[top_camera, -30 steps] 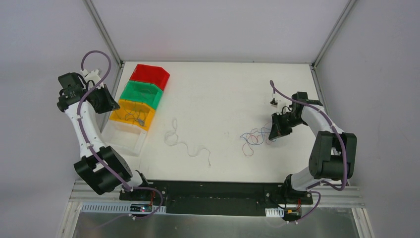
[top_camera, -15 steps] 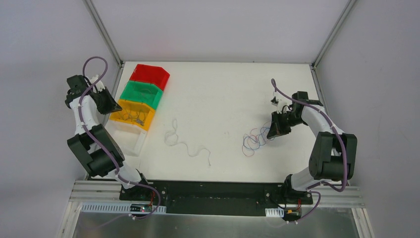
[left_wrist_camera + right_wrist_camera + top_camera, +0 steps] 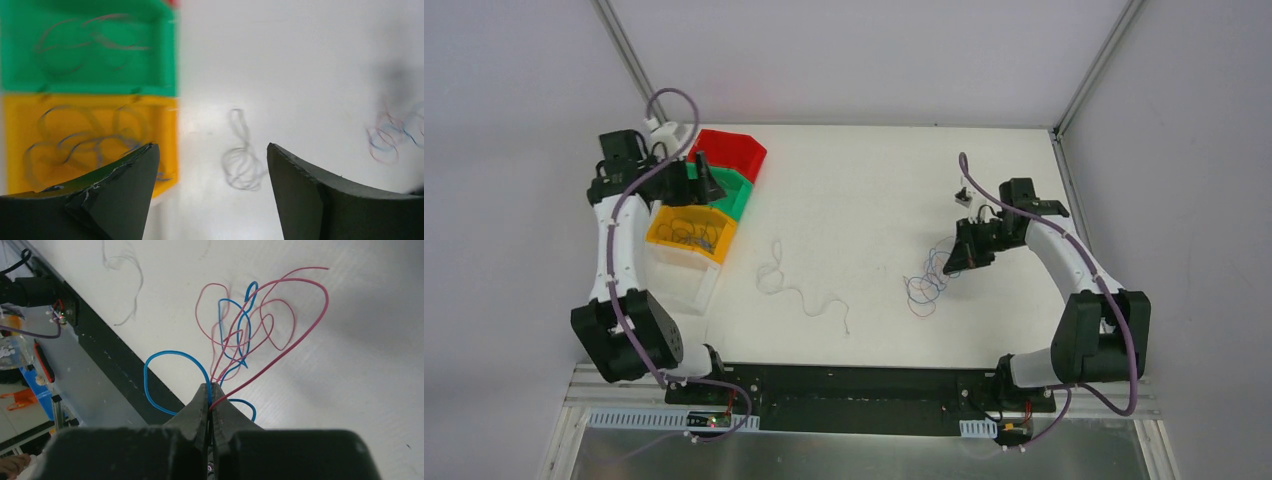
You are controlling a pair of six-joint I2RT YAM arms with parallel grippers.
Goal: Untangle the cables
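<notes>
A tangle of red and blue cables (image 3: 927, 280) lies right of the table's middle, one end pinched in my right gripper (image 3: 957, 262), which is shut on it. In the right wrist view the loops (image 3: 250, 330) fan out from the closed tips of that gripper (image 3: 210, 387). A white cable (image 3: 784, 285) lies loose and curly near the middle, also seen as a coil (image 3: 242, 165) in the blurred left wrist view. My left gripper (image 3: 709, 185) hangs open over the green bin, and this gripper (image 3: 212, 147) has nothing between its fingers.
At the back left stand a red bin (image 3: 729, 152), a green bin (image 3: 736, 203) and a yellow bin (image 3: 686, 232) in a row, with a clear tray (image 3: 679, 285) in front. Thin wires lie in the green bin (image 3: 90, 50) and the yellow bin (image 3: 90, 130).
My left arm has swung from left of the bins to above them, and its gripper has opened. My right gripper has moved slightly left, dragging the red and blue tangle along.
</notes>
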